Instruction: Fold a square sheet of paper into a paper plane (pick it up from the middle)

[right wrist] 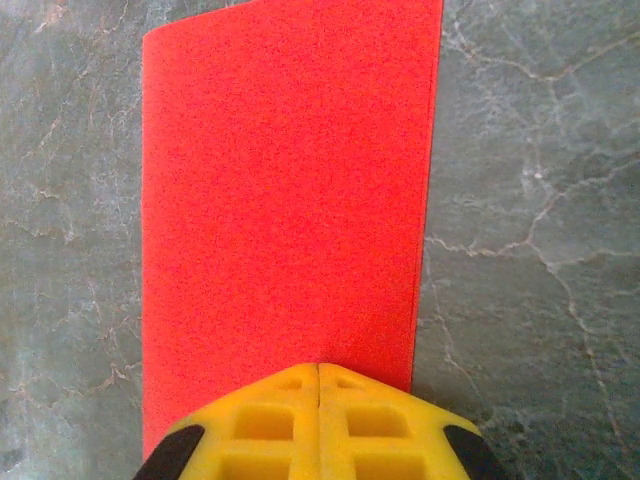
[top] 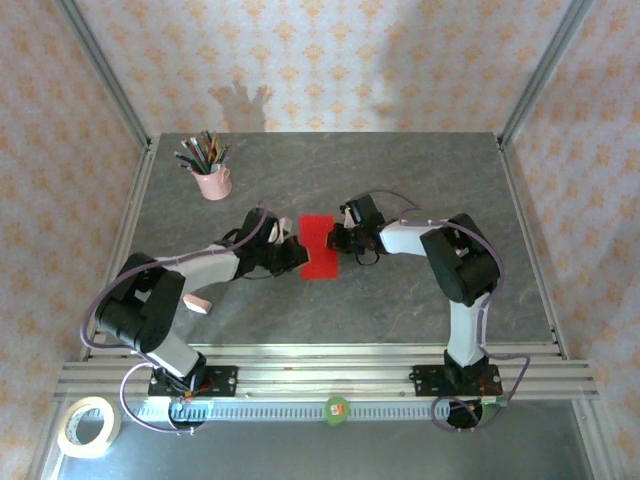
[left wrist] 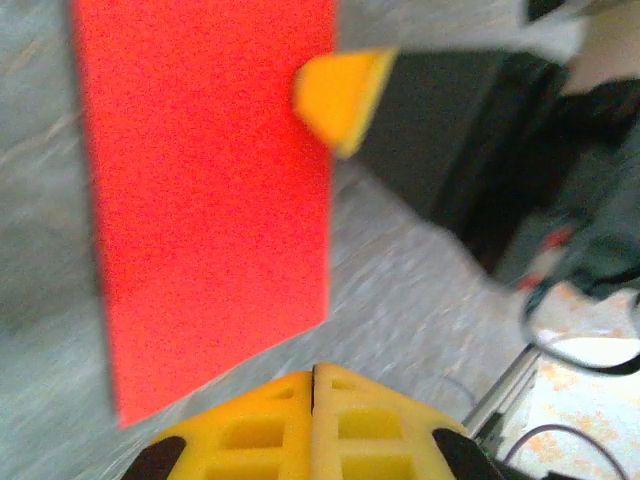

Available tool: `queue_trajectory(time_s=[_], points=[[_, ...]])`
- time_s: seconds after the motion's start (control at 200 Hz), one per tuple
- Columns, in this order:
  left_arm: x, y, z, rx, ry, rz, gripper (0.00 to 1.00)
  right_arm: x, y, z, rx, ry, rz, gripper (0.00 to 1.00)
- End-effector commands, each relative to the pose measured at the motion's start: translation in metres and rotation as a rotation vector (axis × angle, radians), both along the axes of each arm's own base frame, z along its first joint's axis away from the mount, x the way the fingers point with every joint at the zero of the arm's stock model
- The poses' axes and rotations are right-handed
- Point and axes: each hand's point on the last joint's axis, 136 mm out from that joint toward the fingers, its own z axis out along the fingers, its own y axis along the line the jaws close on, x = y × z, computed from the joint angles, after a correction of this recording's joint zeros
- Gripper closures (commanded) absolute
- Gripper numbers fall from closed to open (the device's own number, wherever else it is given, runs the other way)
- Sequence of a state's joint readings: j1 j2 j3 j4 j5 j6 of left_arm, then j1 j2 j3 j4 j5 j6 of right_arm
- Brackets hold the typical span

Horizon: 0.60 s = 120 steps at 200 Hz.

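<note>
Holding left gripper (left wrist: 313,372) and right gripper (right wrist: 318,368) pressed together at thin bright red paper rectangle (top: 320,262), I judge it flimsy, best pinched mid-edge

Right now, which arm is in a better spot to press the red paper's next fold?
Right, probably: the right pincer, shut, overlaps the edge of the red paper; the left pincer, also shut, sits short of it.

Left arm (top: 200,266), right arm (top: 405,238): white shells, black joints, purple cables, yellow fingers (right wrist: 375,425).
</note>
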<state>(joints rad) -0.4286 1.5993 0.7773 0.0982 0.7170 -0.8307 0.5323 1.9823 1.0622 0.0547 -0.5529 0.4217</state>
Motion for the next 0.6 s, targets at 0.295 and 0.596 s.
queue_trajectory(time_s=[0.295,0.596], points=[[0.014,-0.002,-0.061,0.072,0.121,0.038,1.0,-0.076,-0.105,-0.11,-0.457,0.325,-0.1,1.0],[-0.052,0.045,-0.106,0.224,0.275,0.029,1.0,-0.072,-0.102,-0.107,-0.453,0.316,-0.088,1.0]])
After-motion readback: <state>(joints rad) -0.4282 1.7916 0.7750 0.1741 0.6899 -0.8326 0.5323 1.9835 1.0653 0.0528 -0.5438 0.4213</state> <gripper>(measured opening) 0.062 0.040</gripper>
